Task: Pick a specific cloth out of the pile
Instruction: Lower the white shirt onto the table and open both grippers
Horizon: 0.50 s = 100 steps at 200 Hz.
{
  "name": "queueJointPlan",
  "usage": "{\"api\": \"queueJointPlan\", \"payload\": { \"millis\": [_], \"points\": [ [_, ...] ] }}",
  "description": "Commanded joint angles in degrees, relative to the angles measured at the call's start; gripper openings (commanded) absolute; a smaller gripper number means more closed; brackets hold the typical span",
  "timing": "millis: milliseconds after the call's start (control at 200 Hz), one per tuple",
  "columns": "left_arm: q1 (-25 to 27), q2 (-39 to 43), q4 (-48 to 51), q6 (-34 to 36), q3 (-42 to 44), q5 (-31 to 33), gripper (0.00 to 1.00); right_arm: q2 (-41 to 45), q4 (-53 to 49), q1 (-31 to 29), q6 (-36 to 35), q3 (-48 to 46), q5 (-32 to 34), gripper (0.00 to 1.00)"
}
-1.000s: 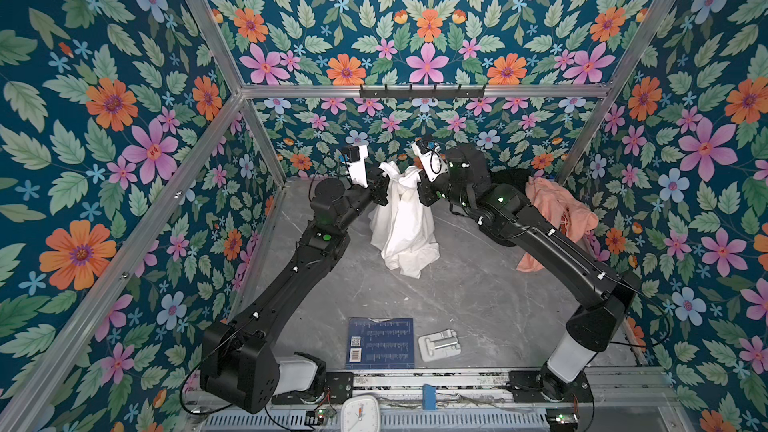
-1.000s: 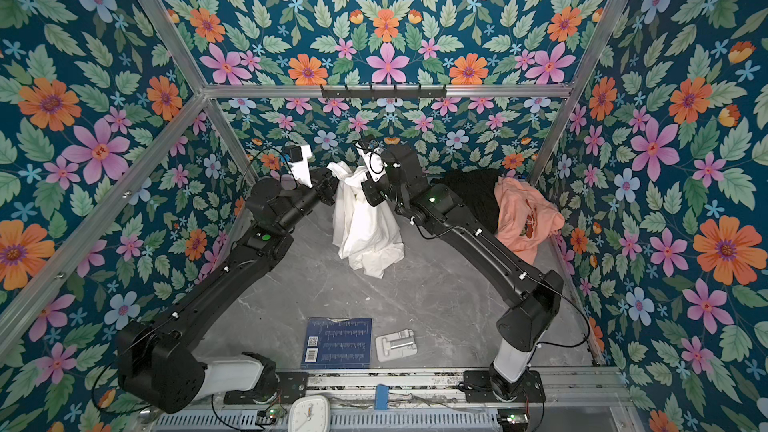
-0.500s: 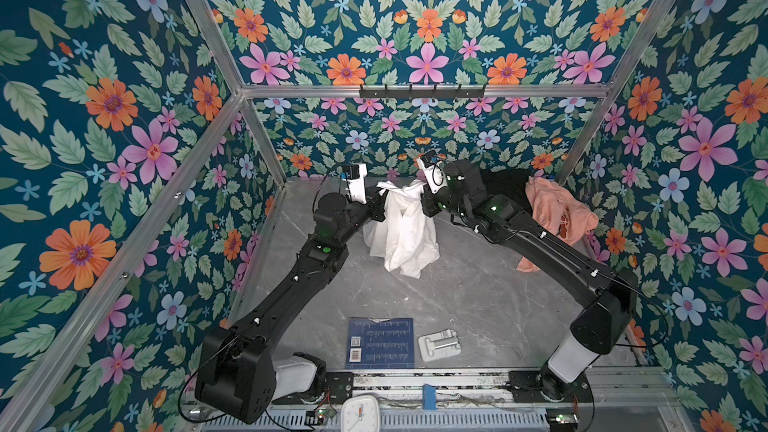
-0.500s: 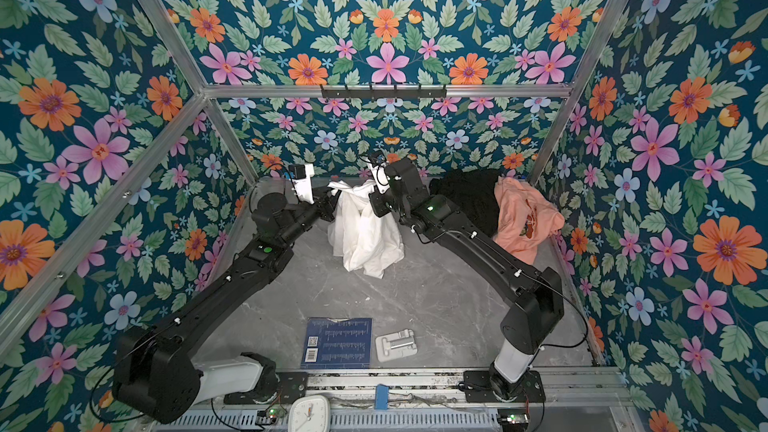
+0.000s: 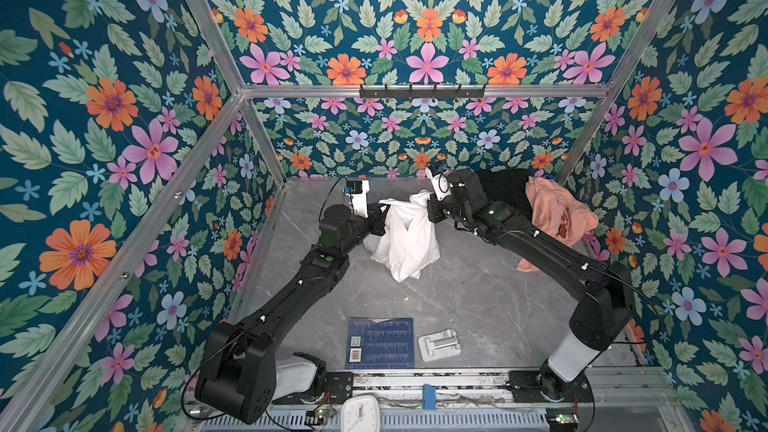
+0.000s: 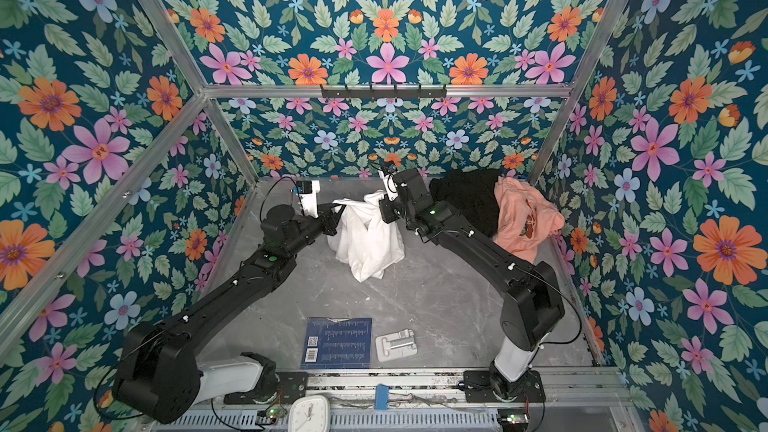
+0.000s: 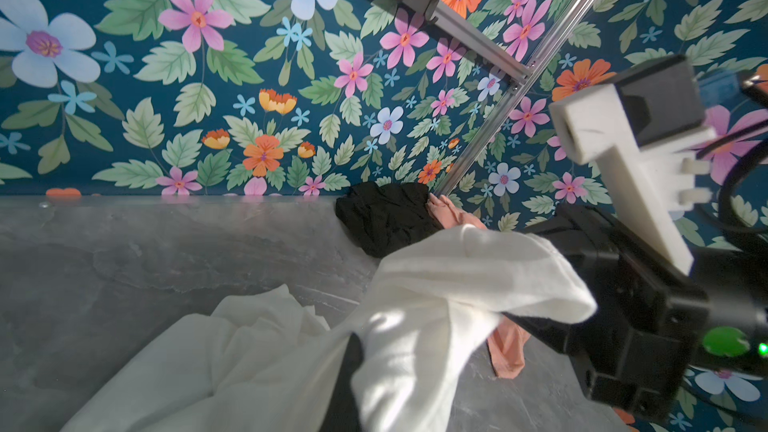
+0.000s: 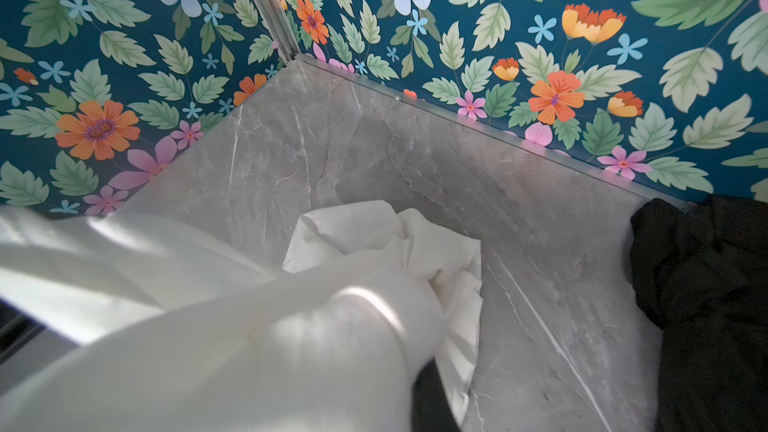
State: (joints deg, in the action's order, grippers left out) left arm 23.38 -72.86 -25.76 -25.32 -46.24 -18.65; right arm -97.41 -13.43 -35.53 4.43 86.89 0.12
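Both lowered since earlier, left pincer [image 5: 384,217], right pincer [image 5: 429,203], gripping cloth [image 5: 409,243]

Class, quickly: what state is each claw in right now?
Left claw: closed, holding the white cloth.
Right claw: closed, holding the same white cloth.

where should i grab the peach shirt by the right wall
Probably the bunched folds at the far end of the peach-orange shirt, pincer coming from above: it's slumped against the wall, with the black garment crowding its other side.
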Motion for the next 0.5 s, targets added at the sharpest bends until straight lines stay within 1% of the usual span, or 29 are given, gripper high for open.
{"api": "queueJointPlan", "payload": {
  "millis": [0,495],
  "points": [
    [-0.07,-0.22,-2.57,-1.29,2.08,0.45,0.00,-0.70,1.82,0.76,1.88,-1.25,-0.45,0.00],
    [0.00,-4.17,-3.38,-2.36,6.55,0.65,0.00,-4.97,4.15,3.04,3.98,-5.98,-1.94,0.00]
  ]
}}
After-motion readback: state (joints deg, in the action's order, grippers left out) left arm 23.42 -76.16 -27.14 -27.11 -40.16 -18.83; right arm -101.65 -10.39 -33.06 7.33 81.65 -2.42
